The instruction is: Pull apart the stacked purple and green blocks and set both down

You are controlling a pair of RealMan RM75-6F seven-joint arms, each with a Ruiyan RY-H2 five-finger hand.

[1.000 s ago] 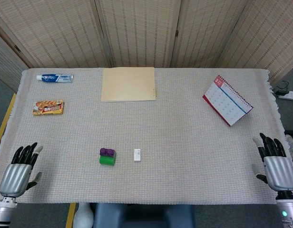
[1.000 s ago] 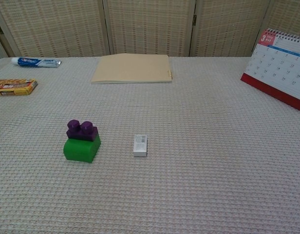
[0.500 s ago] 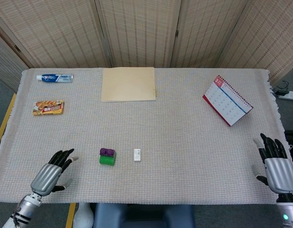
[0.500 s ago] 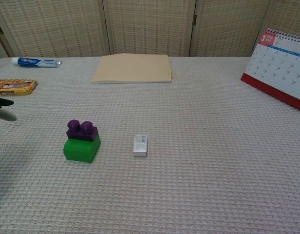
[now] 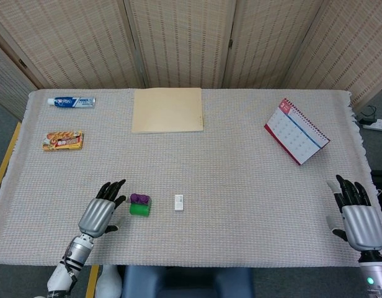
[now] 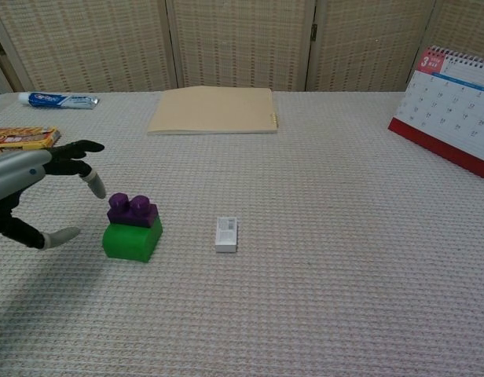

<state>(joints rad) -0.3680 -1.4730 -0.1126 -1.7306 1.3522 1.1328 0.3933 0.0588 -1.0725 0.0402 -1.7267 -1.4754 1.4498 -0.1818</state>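
Observation:
A small purple block [image 5: 139, 199] [image 6: 132, 210] sits stacked on a larger green block [image 5: 140, 210] [image 6: 133, 239] near the table's front left. My left hand [image 5: 102, 213] [image 6: 26, 188] hovers just left of the stack, fingers spread and holding nothing, a short gap from the blocks. My right hand [image 5: 358, 217] stays at the table's front right corner, fingers apart and empty, far from the blocks; the chest view does not show it.
A small white box [image 5: 179, 202] [image 6: 225, 234] lies right of the stack. A tan folder [image 5: 168, 110], a toothpaste tube [image 5: 71, 102] and a snack pack [image 5: 63, 141] lie at the back left. A desk calendar [image 5: 296, 131] stands at the right.
My left hand has swept from the table's front left corner rightward to just beside the stacked blocks. The right hand has barely moved. The blocks have stayed put.

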